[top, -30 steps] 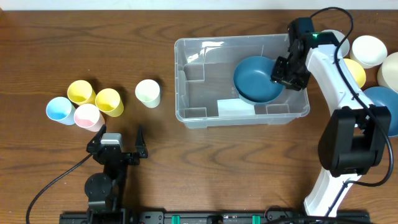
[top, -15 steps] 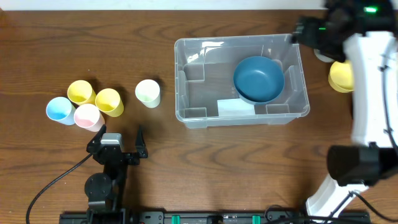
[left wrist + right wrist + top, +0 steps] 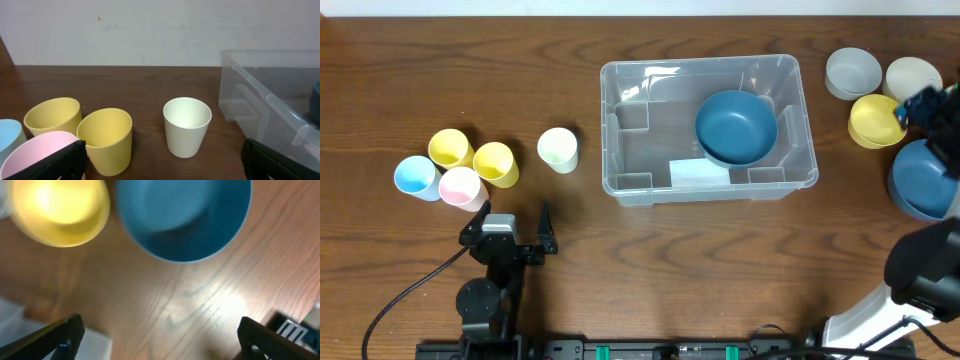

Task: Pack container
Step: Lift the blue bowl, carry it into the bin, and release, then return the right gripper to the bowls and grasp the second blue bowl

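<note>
The container (image 3: 660,140) (image 3: 265,100) sits mid-table, open and upright, with its long side running left to right. A blue bowl (image 3: 736,127) stands upright in its right half. The white label (image 3: 695,173) lies on the base by the front wall, and from above the bowl's rim overlaps the label's corner.

My left gripper (image 3: 510,228) (image 3: 165,162) is held well above the near left of the table, with its fingers spread wide and nothing between them. It faces a group of cups. The cream cup (image 3: 558,149) (image 3: 187,126) stands alone straight ahead, between the other cups and the container and touching neither. To its left are the front yellow cup (image 3: 495,163) (image 3: 105,140) and the back yellow cup (image 3: 450,148) (image 3: 52,116), pressed side by side. The pink cup (image 3: 460,186) (image 3: 35,155) is nearest me, and the blue cup (image 3: 415,176) (image 3: 9,135) is at the far left.

My right gripper (image 3: 160,327) is over the far right of the table, well clear of the container, jaws spread and holding nothing. Its camera looks straight down, blurred, on a yellow bowl (image 3: 875,120) (image 3: 60,210) and a second blue bowl (image 3: 912,185) (image 3: 182,215). They are close together, but I cannot tell whether they touch. From above, my arm covers part of that blue bowl. Behind the yellow bowl stand a grey bowl (image 3: 852,72) and a cream bowl (image 3: 912,78).
</note>
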`<move>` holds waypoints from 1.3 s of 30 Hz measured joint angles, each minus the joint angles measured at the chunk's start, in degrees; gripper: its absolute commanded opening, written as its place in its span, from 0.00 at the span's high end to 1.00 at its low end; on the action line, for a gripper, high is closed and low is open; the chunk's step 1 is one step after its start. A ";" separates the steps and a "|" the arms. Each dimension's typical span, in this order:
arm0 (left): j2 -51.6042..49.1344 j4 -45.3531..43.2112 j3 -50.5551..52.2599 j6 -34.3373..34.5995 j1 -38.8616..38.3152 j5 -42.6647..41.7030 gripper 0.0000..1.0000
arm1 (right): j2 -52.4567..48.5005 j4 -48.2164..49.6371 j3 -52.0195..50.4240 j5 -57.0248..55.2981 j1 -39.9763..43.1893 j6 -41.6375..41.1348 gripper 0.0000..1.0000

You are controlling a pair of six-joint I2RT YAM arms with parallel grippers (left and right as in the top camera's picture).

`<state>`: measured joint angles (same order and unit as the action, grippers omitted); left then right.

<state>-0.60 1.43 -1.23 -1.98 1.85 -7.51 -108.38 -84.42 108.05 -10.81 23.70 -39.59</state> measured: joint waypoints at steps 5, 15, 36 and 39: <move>0.00 0.00 0.00 0.00 0.00 0.00 0.02 | -0.26 7.32 -10.91 1.53 3.69 -1.49 0.01; 0.00 0.00 0.00 0.00 0.00 0.00 0.02 | -0.55 16.22 -18.32 3.63 11.74 -4.02 0.01; 0.00 0.00 0.00 0.00 0.00 0.00 0.02 | -0.55 33.70 -35.43 3.96 16.04 -6.45 0.90; 0.00 0.00 0.00 0.00 0.00 0.00 0.02 | -0.26 33.05 -35.01 5.49 16.37 -6.97 0.99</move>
<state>-0.60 1.43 -1.23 -1.98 1.85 -7.51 -108.64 -51.37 73.03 -5.32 40.07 -46.57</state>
